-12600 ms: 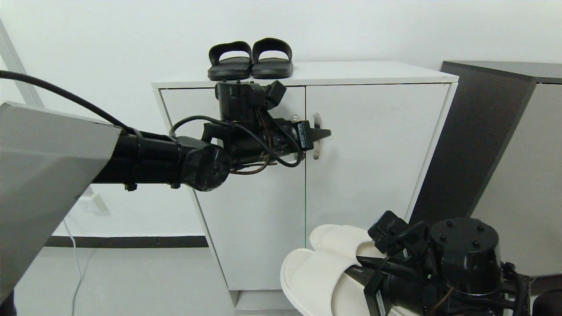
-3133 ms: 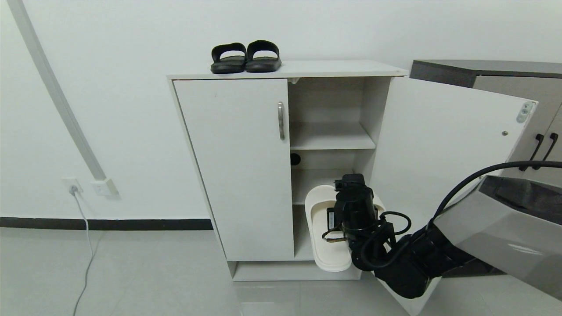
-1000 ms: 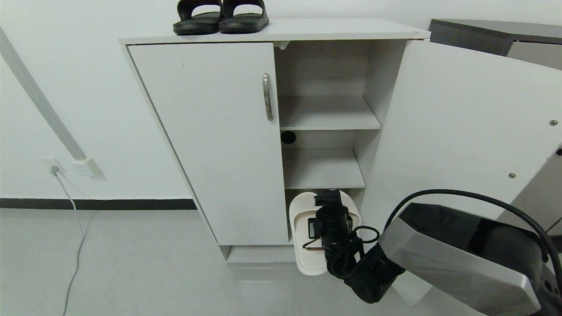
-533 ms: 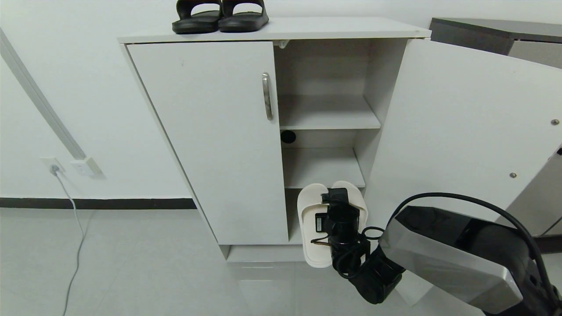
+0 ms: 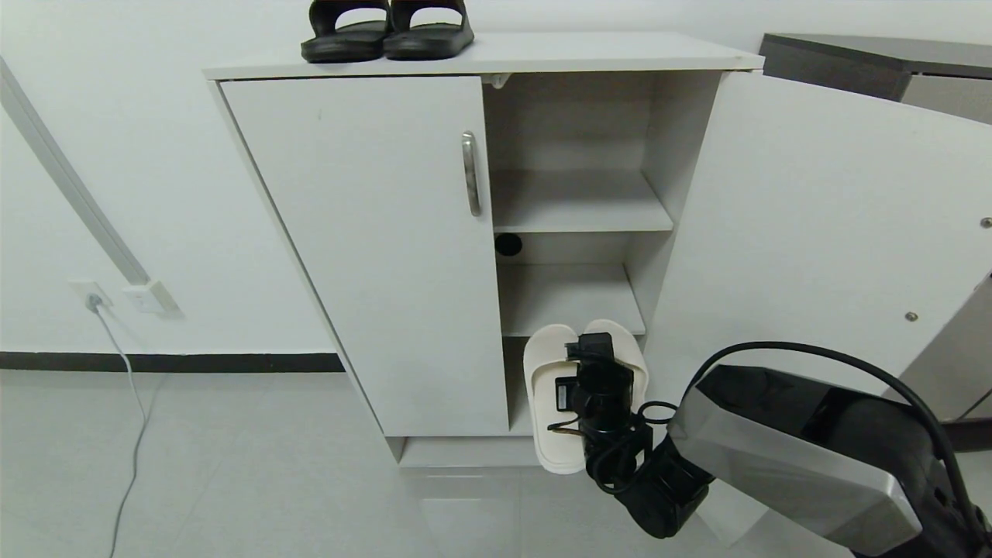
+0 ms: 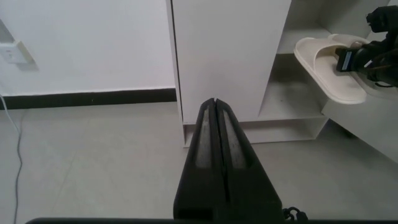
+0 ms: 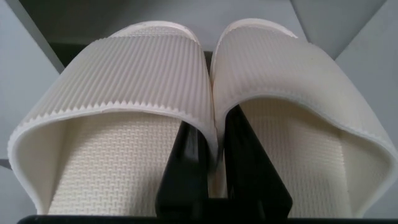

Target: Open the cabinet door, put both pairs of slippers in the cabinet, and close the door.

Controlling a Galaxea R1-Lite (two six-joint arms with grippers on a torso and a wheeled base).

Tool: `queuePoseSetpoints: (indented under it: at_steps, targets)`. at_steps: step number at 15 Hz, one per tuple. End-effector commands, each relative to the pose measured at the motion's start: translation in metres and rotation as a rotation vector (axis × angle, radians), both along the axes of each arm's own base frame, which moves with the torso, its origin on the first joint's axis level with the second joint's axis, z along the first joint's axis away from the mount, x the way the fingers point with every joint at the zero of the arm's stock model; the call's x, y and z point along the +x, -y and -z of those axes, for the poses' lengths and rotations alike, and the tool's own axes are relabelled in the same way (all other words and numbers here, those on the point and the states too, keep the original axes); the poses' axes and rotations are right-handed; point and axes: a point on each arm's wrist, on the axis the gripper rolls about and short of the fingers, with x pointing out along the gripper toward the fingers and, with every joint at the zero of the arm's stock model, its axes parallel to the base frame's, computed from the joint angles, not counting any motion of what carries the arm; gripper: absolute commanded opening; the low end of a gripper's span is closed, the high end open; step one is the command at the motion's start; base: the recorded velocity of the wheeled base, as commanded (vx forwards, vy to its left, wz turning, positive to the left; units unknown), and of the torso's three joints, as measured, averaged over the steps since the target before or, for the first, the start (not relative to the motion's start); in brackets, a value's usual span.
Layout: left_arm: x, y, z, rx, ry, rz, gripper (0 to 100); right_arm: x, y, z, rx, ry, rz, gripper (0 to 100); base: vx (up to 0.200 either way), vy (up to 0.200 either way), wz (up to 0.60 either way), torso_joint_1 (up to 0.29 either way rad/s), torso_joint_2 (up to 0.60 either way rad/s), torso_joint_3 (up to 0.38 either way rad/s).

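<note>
The white cabinet [image 5: 372, 248] has its right door [image 5: 814, 209] swung open and its left door closed. A black pair of slippers [image 5: 387, 31] rests on the cabinet top. My right gripper [image 5: 593, 364] is shut on the white pair of slippers [image 5: 546, 387], pinching their two inner walls [image 7: 214, 124] together. The pair hangs toes-first in front of the cabinet, its toes about level with the lower shelf's edge. My left gripper [image 6: 214, 102] is shut and holds nothing, low over the floor in front of the cabinet; the white slippers [image 6: 329, 68] show beyond it.
The upper shelf [image 5: 577, 205] and lower shelf are bare. A grey cabinet [image 5: 876, 58] stands behind the open door. A wall socket with a cable [image 5: 93, 302] is on the left above a black skirting strip. Tiled floor lies open before the cabinet.
Over the last second my right gripper has carried the white slippers up and a little right, in front of the cabinet. In the last half second it has barely moved.
</note>
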Motion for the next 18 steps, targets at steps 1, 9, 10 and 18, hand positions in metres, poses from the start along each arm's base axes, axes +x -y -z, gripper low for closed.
queuePoseSetpoints:
  at_steps: [1,9,10,18]
  targets:
    - [0.000,0.000,0.000,0.000,-0.002,-0.001,0,0.000,0.000,-0.002,0.003,0.004,0.000,0,0.200,0.000,0.00,-0.002,0.01,0.007]
    - [0.000,0.000,0.000,0.000,-0.002,0.000,0,0.001,0.000,-0.002,0.001,0.005,0.000,0,0.200,0.000,0.00,0.006,0.00,0.001]
    - [0.000,0.000,0.000,0.000,0.000,-0.001,0,0.001,-0.001,-0.002,0.003,0.005,0.000,0,0.000,0.000,0.00,0.000,0.00,0.000]
    - [0.000,0.000,0.000,0.000,0.000,0.000,0,0.023,-0.004,-0.015,-0.004,-0.015,-0.011,0,0.000,0.000,0.00,0.000,0.00,0.000]
